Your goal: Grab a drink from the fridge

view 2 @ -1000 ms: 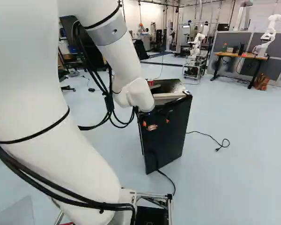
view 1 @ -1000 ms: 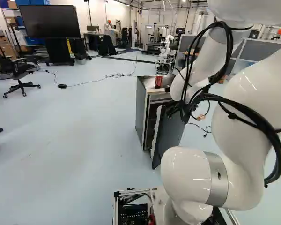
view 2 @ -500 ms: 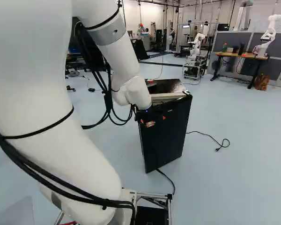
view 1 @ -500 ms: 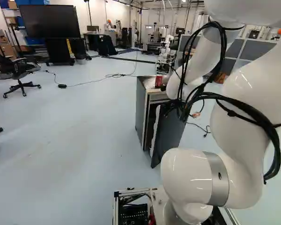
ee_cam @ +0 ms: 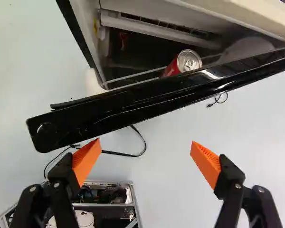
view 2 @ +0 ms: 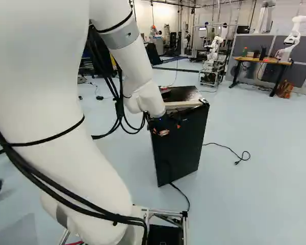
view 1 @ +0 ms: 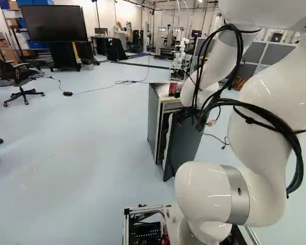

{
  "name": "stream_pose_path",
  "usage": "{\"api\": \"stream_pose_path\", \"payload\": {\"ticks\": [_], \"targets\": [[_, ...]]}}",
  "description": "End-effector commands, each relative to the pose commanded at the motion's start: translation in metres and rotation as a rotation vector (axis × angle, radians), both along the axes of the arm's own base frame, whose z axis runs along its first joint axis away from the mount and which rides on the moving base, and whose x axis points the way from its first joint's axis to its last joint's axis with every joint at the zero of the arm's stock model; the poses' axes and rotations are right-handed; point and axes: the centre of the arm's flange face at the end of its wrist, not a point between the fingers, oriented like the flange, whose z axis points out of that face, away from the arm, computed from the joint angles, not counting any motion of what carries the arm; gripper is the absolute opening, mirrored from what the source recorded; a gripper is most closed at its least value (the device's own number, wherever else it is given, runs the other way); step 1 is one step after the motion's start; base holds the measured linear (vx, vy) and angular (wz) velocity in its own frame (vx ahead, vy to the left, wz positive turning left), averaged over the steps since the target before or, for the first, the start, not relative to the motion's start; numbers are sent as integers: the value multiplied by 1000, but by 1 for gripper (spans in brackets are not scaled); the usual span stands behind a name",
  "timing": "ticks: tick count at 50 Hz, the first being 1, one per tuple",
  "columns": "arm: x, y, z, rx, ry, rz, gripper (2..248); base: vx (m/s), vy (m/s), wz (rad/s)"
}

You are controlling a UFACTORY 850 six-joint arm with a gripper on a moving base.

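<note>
Your gripper (view 2: 171, 129) is open: in the wrist view, the two fingers of the gripper (ee_cam: 145, 154) stand well apart, and nothing is held between their orange pads (ee_cam: 87, 161). Just ahead of them, you see the top edge of the black fridge door (ee_cam: 171, 95), which stands partly open. Beyond this edge, inside the fridge (view 1: 154, 120), there is a red drink can (ee_cam: 172, 68), its silver top visible; I cannot tell you if it is standing in the door's rack or on a shelf. A second red can (view 1: 172, 89) is standing on top of the fridge, near the arm (view 1: 265, 97). On the floor, beside the fridge, lies a black cable (view 2: 227, 148). Farther away, at the right of the right base view, another robot (view 2: 295, 35) is standing at a table (view 2: 265, 60). At the left of the left base view, you have a large screen (view 1: 53, 23) and an office chair (view 1: 20, 81).
</note>
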Motion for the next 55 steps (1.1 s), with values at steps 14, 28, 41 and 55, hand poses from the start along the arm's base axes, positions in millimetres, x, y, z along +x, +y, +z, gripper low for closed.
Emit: {"api": "stream_pose_path", "payload": {"ticks": [14,28,41,55], "targets": [[14,0,0,-1,-4,8,247,0,0,0],[28,-1,0,-2,-8,16,247,0,0,0],[41,-1,0,-4,-12,22,247,0,0,0],[54,-2,0,-5,-18,29,247,0,0,0]]}}
